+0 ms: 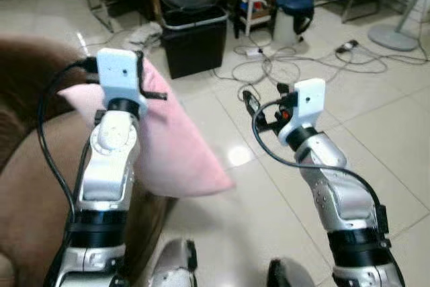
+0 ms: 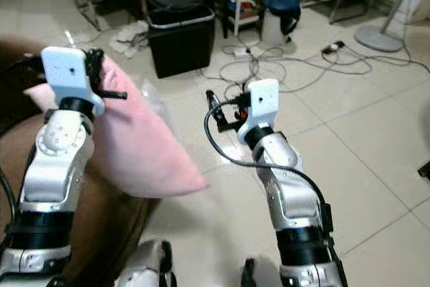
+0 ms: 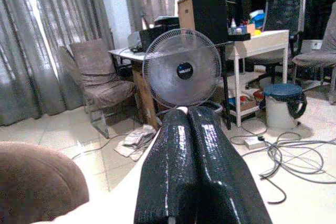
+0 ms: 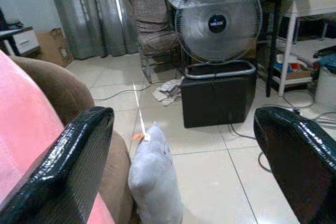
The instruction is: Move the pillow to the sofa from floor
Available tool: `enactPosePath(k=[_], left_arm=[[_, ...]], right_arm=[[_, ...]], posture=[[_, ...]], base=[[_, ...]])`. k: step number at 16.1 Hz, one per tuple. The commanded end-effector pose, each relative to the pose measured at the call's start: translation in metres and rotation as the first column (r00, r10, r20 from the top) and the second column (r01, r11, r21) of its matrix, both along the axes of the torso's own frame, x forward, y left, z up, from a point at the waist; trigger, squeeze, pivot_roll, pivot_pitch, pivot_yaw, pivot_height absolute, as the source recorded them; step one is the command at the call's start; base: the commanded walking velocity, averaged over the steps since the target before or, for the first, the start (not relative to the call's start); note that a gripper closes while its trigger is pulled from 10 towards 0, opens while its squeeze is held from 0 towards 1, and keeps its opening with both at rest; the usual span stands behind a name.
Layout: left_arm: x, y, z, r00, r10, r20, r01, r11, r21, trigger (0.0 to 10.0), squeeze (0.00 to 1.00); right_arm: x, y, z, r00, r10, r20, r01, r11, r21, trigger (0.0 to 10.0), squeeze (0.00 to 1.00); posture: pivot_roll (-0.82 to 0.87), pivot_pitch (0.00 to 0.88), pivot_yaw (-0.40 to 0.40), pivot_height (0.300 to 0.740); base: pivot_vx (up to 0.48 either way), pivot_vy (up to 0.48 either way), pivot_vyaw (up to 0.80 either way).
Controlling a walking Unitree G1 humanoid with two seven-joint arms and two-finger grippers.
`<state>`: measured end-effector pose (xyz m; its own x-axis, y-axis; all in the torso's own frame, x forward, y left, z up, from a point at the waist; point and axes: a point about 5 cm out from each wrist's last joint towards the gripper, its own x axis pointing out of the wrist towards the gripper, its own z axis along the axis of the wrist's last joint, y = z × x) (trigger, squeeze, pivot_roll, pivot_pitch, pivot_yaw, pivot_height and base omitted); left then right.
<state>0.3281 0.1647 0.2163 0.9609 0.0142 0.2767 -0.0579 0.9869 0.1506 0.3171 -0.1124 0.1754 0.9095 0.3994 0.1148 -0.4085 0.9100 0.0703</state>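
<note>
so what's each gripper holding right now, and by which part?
Left gripper is shut on the pink pillow, pinching its upper edge. Right gripper is open, holding nothing.

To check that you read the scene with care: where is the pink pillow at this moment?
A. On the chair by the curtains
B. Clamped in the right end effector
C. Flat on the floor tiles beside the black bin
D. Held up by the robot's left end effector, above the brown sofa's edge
D. The left end effector is shut on the pink pillow, which hangs off the floor by the brown sofa; the right end effector is open and holds nothing.
</note>
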Motion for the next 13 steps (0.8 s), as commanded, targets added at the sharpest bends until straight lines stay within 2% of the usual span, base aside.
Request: enactPosePath(k=[1, 4, 10, 11, 13], left_arm=[[-0.003, -0.002, 0.008, 0.999, 0.010, 0.043, -0.010, 1.000, 0.022, 10.0, 0.00], [-0.004, -0.004, 0.000, 1.000, -0.010, 0.020, 0.008, 0.996, 0.086, 10.0, 0.00], [-0.005, -0.004, -0.008, 1.000, -0.029, -0.006, 0.029, 0.993, 0.117, 10.0, 0.00], [-0.005, -0.005, -0.009, 0.999, -0.034, -0.011, 0.035, 0.992, 0.121, 10.0, 0.00], [-0.006, -0.005, -0.011, 0.999, -0.040, -0.021, 0.042, 0.991, 0.125, 10.0, 0.00]], right_arm=[[0.001, 0.004, 0.003, 1.000, 0.018, 0.015, -0.018, 1.000, -0.005, 10.0, 0.00], [0.004, 0.005, 0.002, 1.000, 0.029, 0.008, -0.029, 1.000, -0.008, 10.0, 0.00], [0.005, 0.006, -0.002, 0.999, 0.040, -0.004, -0.040, 0.999, -0.033, 10.0, 0.00], [0.006, 0.005, -0.004, 1.000, 0.016, -0.012, -0.017, 1.000, -0.013, 10.0, 0.00], [0.006, 0.004, -0.007, 1.000, 0.005, -0.018, -0.006, 0.999, -0.047, 10.0, 0.00]], posture=[[0.04, 0.000, 0.036, 0.716], [0.05, 0.000, 0.031, 0.740], [0.05, 0.000, 0.032, 0.740], [0.05, 0.000, 0.033, 0.740], [0.05, 0.000, 0.034, 0.740]], base=[[0.000, 0.000, 0.00], [0.000, 0.000, 0.00], [0.000, 0.000, 0.00], [0.000, 0.000, 0.00], [0.000, 0.000, 0.00]])
